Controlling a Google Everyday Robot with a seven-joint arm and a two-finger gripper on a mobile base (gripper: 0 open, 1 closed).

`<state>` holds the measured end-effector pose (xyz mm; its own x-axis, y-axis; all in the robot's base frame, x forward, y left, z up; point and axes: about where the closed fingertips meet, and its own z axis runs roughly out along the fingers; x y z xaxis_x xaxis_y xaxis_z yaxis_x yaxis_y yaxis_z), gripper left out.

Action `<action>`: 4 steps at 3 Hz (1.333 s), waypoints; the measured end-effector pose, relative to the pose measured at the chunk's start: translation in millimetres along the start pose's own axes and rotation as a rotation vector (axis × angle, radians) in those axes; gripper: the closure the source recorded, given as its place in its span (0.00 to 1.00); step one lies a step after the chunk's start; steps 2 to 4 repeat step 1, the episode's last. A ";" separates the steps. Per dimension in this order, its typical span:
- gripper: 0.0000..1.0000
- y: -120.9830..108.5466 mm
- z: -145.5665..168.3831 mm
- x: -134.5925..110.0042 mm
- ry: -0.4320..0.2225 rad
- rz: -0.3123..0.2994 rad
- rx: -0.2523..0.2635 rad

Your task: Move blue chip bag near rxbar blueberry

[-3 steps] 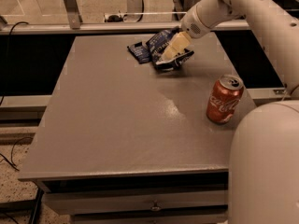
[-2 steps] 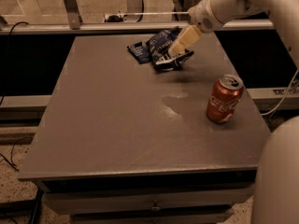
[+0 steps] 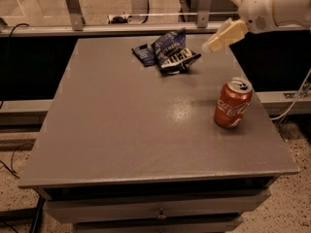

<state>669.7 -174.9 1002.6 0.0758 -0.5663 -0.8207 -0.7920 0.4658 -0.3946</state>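
Observation:
The blue chip bag (image 3: 174, 53), crinkly dark blue with white lettering, lies on the grey table (image 3: 136, 130) near its far edge. The rxbar blueberry (image 3: 144, 54), a small flat navy wrapper, lies right against the bag's left side, touching it. My gripper (image 3: 218, 20) is up at the far right, lifted off the table and apart from the bag. Its cream fingers (image 3: 224, 35) are spread and hold nothing.
A red Coca-Cola can (image 3: 233, 103) stands upright near the table's right edge. A metal rail with posts (image 3: 73, 8) runs behind the table. A drawer front (image 3: 155, 210) sits under the tabletop's near edge.
My gripper has let go of the chip bag and pulled away up and to the right. The bag now rests on the table beside the bar.

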 end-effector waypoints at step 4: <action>0.00 -4.3 -25.8 11.8 -0.003 0.002 0.036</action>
